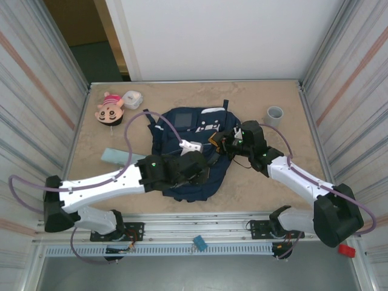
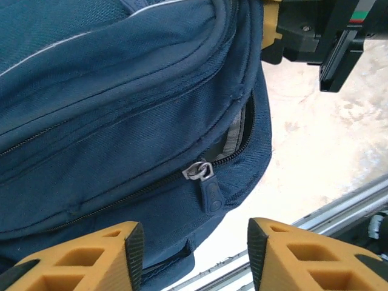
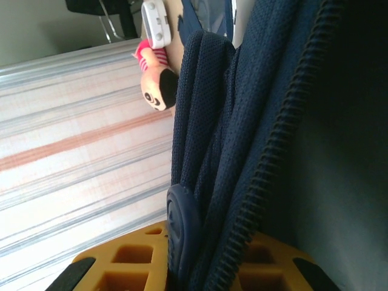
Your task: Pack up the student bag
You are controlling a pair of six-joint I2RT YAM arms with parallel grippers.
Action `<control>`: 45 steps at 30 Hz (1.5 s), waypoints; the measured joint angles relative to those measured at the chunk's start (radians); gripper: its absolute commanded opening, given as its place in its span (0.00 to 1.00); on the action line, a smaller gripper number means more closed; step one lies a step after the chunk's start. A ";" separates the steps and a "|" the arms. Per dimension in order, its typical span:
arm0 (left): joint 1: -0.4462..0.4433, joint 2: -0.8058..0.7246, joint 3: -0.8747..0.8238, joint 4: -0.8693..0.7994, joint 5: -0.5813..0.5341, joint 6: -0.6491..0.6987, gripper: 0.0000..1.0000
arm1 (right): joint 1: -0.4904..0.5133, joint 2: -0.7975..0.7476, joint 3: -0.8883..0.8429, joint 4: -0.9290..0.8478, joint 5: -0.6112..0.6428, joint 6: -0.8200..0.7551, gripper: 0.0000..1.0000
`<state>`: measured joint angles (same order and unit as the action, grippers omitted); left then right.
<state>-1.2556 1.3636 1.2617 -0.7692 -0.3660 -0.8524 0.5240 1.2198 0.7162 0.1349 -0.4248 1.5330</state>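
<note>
Top external: beige surface (image 1: 291, 97) walled by ribbed metal panels. Student bag (image 1: 163, 142) lies flat mid-surface, directly under and between both tools, navy, grey patch facing up on the half far from the tools' arms.

Left tool (image 2: 195, 237): released, orange fingers (image 2: 91, 257) spread apart, nothing between them. It hovers at the near edge of the bag; bag wall sits just ahead of the fingertips, not touching.

Right tool (image 3: 206, 245): clenched on the student bag, with a navy mesh strap (image 3: 194, 121) and a zip edge wedged between its orange fingers. It sits on the bag's right side, facing the left tool across the bag; its black body shows top right in the left wrist view.

Teal flat item (image 1: 115, 156): on the surface left of the left tool, beside the bag, partly under the left arm's cable.

Doll (image 1: 109, 108): pink outfit, dark hair, far left of both tools, beyond the bag's left corner; also seen past the strap in the right wrist view.

White case (image 1: 132, 99): just beside the doll, right of it.

Grey cup (image 1: 275, 113): upright, beyond and right of the right tool, well apart from the bag.

Zip pull (image 2: 206, 182): metal slider with a navy tab hanging down, just ahead of the left tool's gap. Zip partly undone to the right of it, grey lining showing.
</note>
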 measured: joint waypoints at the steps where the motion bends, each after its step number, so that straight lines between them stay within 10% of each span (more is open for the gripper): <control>1: -0.012 0.024 0.026 -0.018 -0.013 -0.005 0.52 | 0.001 0.000 0.001 -0.002 0.002 -0.001 0.02; 32: -0.002 0.180 0.079 -0.051 -0.111 -0.096 0.42 | 0.029 0.001 0.022 -0.011 0.017 -0.026 0.02; 45: 0.017 0.169 0.014 -0.002 -0.072 -0.135 0.03 | 0.033 0.000 0.022 -0.018 0.013 -0.044 0.02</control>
<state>-1.2385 1.5322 1.2758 -0.7708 -0.4377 -0.9878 0.5571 1.2201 0.7380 0.1173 -0.4114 1.4887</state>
